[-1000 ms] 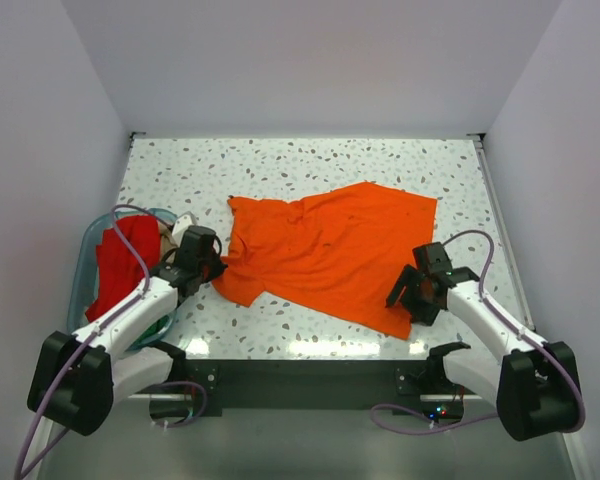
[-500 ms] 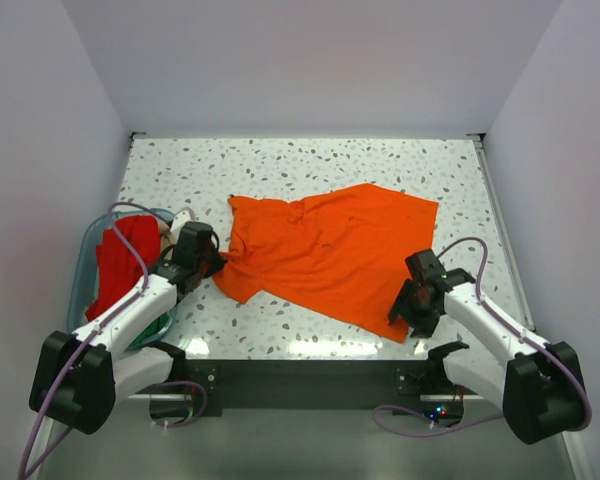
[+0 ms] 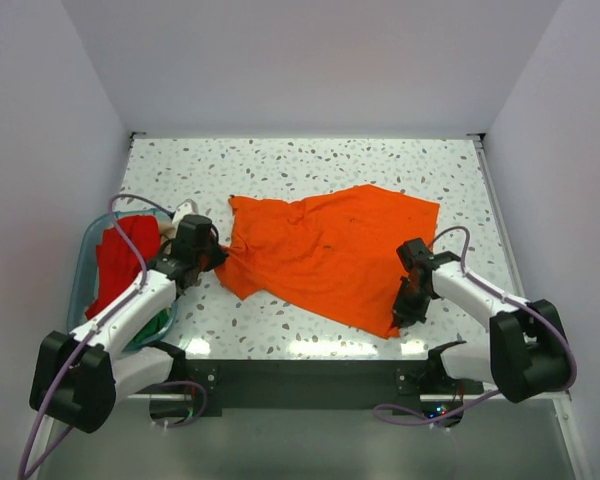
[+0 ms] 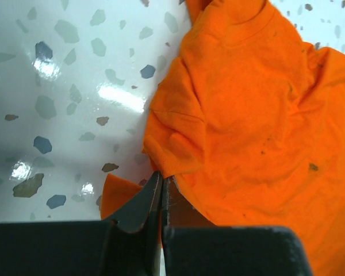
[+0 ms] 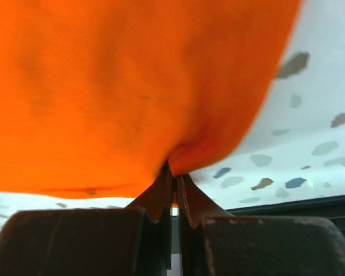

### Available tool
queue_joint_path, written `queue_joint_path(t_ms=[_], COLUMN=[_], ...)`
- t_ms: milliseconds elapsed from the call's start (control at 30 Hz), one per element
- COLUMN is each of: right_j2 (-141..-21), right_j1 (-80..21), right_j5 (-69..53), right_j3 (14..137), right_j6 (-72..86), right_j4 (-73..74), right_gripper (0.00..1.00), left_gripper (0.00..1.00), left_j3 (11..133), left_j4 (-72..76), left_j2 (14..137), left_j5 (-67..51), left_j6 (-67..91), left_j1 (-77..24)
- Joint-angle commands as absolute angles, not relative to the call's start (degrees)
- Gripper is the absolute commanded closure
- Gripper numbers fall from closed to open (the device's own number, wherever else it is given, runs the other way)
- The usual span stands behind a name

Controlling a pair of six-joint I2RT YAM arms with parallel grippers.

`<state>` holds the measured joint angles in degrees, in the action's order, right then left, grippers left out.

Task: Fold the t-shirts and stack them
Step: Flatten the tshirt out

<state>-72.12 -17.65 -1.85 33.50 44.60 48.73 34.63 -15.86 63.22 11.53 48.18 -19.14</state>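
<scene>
The right pincer (image 3: 403, 313) has swung in and now clamps the shirt's (image 3: 330, 250) corner; the left pincer (image 3: 218, 262) clamps its sleeve. The shirt lies between them on the surface (image 3: 280, 165), seemingly ready for folding

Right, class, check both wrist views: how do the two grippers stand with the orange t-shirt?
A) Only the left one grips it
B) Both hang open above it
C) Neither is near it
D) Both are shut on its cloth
D: the left gripper pinches a fold at the edge of the orange t-shirt, and the right gripper is closed on bunched cloth at another edge.
</scene>
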Motion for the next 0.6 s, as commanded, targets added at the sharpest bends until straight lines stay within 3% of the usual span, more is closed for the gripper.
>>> queue_joint_path(t_ms=[0, 200, 567], right_j2=[-71.2, -65.84, -63.55], right_j1=[-18.11, -17.93, -8.36], right_j5=[-5.8, -2.2, -6.14], right_j3=[41.27, 58.93, 82.07], right_j6=[42.19, 38.15, 33.32], right_j4=[41.57, 48.68, 53.34], right_gripper=[1.0, 1.0, 1.0], left_gripper=[1.0, 1.0, 1.0], left_j3=[39.46, 47.1, 76.8], left_j4=[-15.73, -20.3, -30.49], left_j2=[62.05, 56.17, 52.03], left_j5=[9.85, 8.79, 5.98], left_j6=[44.22, 40.44, 35.51], left_j1=[-18.72, -18.72, -18.72])
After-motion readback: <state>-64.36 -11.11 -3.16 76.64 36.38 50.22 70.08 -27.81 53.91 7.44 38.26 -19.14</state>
